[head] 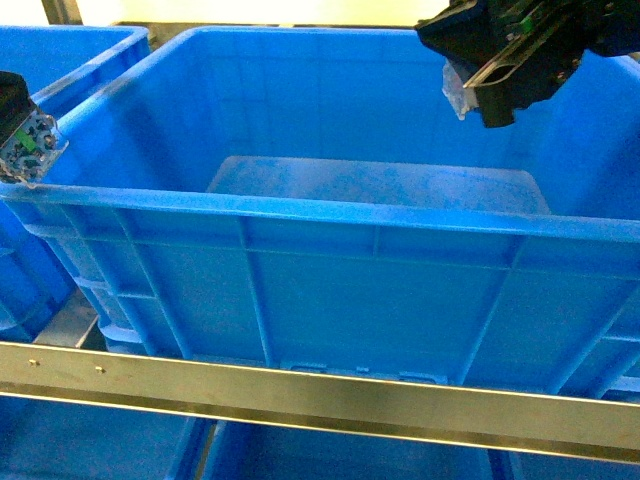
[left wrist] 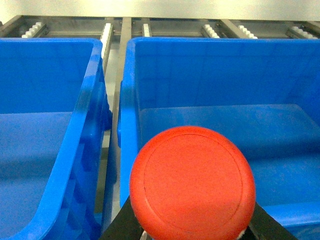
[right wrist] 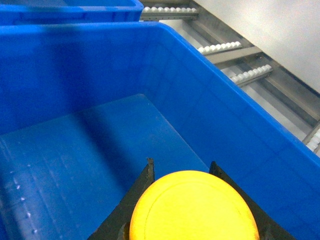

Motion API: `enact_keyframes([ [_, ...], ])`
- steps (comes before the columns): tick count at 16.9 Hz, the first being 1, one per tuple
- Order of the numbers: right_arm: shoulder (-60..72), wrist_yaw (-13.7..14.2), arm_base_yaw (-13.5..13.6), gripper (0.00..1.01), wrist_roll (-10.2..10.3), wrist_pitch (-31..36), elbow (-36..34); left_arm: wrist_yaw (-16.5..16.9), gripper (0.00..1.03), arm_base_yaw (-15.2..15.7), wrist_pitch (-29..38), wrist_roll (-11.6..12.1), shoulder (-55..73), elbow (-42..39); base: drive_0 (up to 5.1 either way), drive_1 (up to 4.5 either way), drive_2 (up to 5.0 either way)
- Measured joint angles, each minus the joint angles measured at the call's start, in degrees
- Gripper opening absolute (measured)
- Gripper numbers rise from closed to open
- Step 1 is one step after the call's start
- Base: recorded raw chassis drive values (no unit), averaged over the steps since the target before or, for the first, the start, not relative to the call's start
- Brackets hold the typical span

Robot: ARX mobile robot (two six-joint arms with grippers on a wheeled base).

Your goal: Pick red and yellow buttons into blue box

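The blue box (head: 330,205) fills the middle of the head view, its floor bare. My left gripper (head: 22,130) hovers at the box's left rim, shut on the red button. In the left wrist view the button's red cap (left wrist: 192,182) covers the black fingers (left wrist: 120,227), with the box (left wrist: 125,100) ahead. My right gripper (head: 505,70) hangs over the box's far right corner, opening around the yellow button, whose clear base (head: 455,95) pokes out. The right wrist view shows the yellow cap (right wrist: 195,207) between the fingers (right wrist: 145,185), above the box floor (right wrist: 75,165).
A second blue crate (head: 70,60) (left wrist: 50,140) stands close on the left, with a narrow gap between the two. A metal rail (head: 300,385) crosses the front, with more blue bins (head: 100,445) below. Roller tracks (left wrist: 150,30) (right wrist: 235,47) run behind and to the right.
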Motion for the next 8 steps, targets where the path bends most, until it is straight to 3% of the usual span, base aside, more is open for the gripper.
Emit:
enact_keyframes([
  [2, 2.7, 0.0, 0.1, 0.29, -1.6, -2.9, 2.3, 0.0, 0.24, 0.0, 0.0, 0.0, 0.0, 0.0, 0.0, 0.0, 0.0],
  [3, 2.8, 0.0, 0.4, 0.38, -2.1, -3.0, 2.3, 0.0, 0.24, 0.0, 0.0, 0.0, 0.0, 0.0, 0.0, 0.0, 0.0],
  [6, 2.8, 0.0, 0.4, 0.51, -2.5, -2.8, 2.5, 0.0, 0.24, 0.0, 0.0, 0.0, 0.0, 0.0, 0.0, 0.0, 0.0],
  [8, 2.8, 0.0, 0.4, 0.54, -2.5, -2.8, 2.6, 0.0, 0.24, 0.0, 0.0, 0.0, 0.0, 0.0, 0.0, 0.0, 0.0],
])
